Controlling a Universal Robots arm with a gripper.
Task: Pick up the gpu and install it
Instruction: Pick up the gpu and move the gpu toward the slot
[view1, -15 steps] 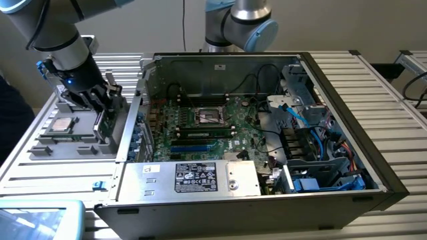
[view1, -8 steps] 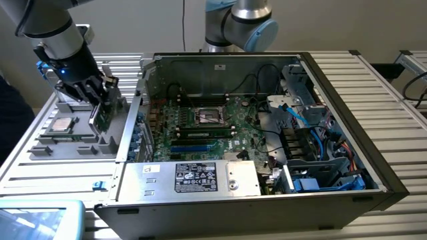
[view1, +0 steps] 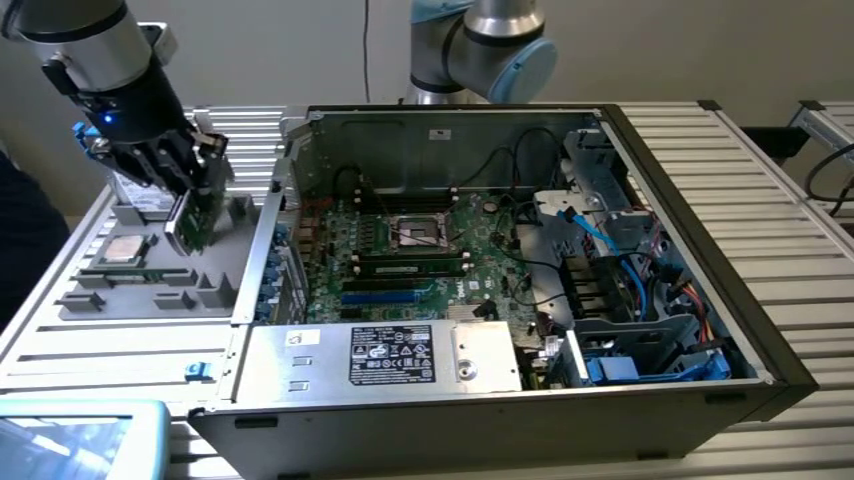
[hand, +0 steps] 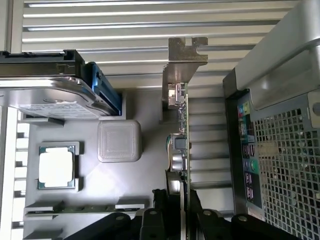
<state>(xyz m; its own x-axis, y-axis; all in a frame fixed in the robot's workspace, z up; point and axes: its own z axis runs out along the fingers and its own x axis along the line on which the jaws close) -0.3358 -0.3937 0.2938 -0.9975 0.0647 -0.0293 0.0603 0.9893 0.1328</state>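
- While the gripper (hand: 177, 210) is clamped on the gpu (hand: 182, 125), the wrist view shows the card edge-on, with a black finger pressed to each face and its silvery bracket (hand: 182, 55) at the end away from the fingers.
- In the exterior view the gripper (view1: 187, 200) carries the gpu (view1: 191, 222) upright over the grey parts tray (view1: 134, 300), at the exterior view's left of the open computer case (view1: 694, 200). I cannot tell whether the card's lower edge is clear of the tray.
- Done well, this step probably means holding the thin board plumb and squarely pinched. A tilt could twist it in the pads or catch the bracket.
- Close around it on the tray sit a processor (hand: 57, 166), a hard drive (hand: 50, 95) in a blue-edged holder and a square grey block (hand: 119, 141). All are apart from the card.
- Just beside the card rises the case's rear wall with its port panel (hand: 250, 165) and perforated mesh, the nearest obstacle.
- Farther off, inside the case, the motherboard (view1: 400, 260) lies flat with blue slots (view1: 387, 297) near the power supply (view1: 387, 355).
- Black and blue cables (view1: 587, 235) crowd the far side, away from those slots.
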